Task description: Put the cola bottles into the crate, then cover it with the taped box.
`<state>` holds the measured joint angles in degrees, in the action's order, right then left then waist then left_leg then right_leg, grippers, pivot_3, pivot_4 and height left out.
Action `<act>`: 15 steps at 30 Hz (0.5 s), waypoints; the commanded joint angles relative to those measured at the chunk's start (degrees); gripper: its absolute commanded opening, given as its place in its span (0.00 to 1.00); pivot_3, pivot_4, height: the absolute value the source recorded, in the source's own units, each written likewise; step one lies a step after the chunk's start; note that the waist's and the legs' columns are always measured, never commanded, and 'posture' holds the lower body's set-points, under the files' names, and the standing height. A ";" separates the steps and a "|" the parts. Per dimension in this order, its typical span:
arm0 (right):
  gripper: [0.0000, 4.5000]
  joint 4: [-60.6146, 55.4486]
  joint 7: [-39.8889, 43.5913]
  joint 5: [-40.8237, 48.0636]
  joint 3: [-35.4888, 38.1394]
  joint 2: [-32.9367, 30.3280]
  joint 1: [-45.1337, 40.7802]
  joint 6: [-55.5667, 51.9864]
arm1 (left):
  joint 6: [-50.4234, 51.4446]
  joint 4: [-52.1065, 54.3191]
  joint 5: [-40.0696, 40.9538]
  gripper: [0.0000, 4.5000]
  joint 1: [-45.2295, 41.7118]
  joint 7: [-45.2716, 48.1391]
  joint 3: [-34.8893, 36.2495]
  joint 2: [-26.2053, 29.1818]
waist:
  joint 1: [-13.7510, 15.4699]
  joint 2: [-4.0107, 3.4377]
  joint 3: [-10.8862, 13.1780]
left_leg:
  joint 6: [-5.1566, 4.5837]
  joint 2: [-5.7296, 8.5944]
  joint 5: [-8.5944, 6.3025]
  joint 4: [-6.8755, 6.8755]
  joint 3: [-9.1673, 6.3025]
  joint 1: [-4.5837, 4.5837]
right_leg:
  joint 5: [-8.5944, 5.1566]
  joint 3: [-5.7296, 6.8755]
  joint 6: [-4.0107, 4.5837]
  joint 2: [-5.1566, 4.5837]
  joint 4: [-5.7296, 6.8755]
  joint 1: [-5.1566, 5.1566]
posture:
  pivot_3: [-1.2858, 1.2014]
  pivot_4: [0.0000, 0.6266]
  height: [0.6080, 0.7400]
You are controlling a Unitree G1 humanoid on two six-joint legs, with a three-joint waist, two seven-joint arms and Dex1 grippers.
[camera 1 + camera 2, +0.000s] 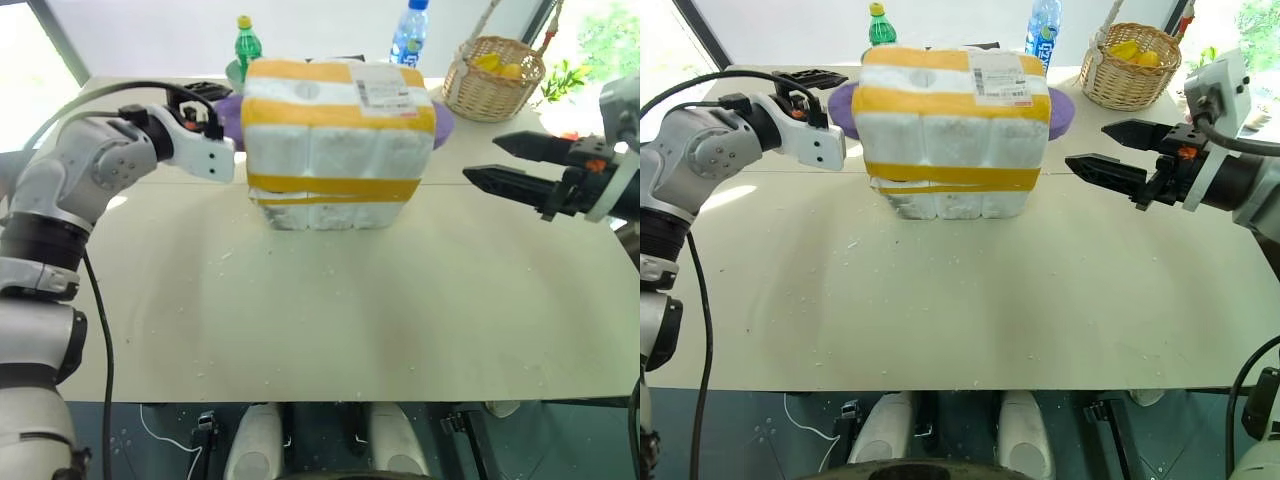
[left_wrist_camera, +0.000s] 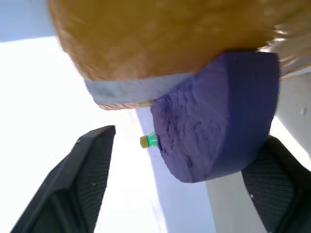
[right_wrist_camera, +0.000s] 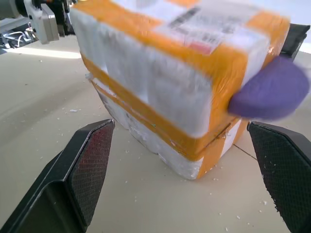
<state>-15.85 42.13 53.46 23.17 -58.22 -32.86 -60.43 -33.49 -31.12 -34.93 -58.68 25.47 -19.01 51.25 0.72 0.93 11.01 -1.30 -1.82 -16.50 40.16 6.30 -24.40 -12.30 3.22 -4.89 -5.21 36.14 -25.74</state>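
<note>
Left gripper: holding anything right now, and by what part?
Nothing held. Left gripper stands open around the taped box's purple handle; right gripper open, clear of it.

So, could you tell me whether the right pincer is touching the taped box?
Apart. In the right eye view, bare table separates the open right pincer from the taped box.

The large white foam box wrapped in yellow tape point(image 1: 335, 140) hid the inside of the low white foam tray beneath it, and anything in there. It covered the lower parts of the green plastic bottle point(image 1: 246, 42) and clear blue-labelled bottle point(image 1: 409, 33). Its white shipping label point(image 1: 1000, 78) was too small to read.
</note>
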 commanded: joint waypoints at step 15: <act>1.00 8.21 8.12 -7.91 -4.32 -3.25 -0.18 8.59 | 49.56 28.67 61.97 0.84 25.40 26.36 30.78 8.64 | -0.12 -0.01 0.00 | 0.01 -0.09 0.01 0.05 -0.15 0.02 | 0.00 0.00 -0.01 -0.12 0.05 0.02 | 0.52 0.24 1.00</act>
<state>-8.44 48.22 47.06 18.46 -59.94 -32.17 -54.15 3.10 -4.74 16.21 -32.27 48.15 6.27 57.81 0.60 0.92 11.01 -1.29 -1.91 -16.48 40.21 6.12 -24.38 -12.30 3.22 -4.91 -5.32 36.20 -25.72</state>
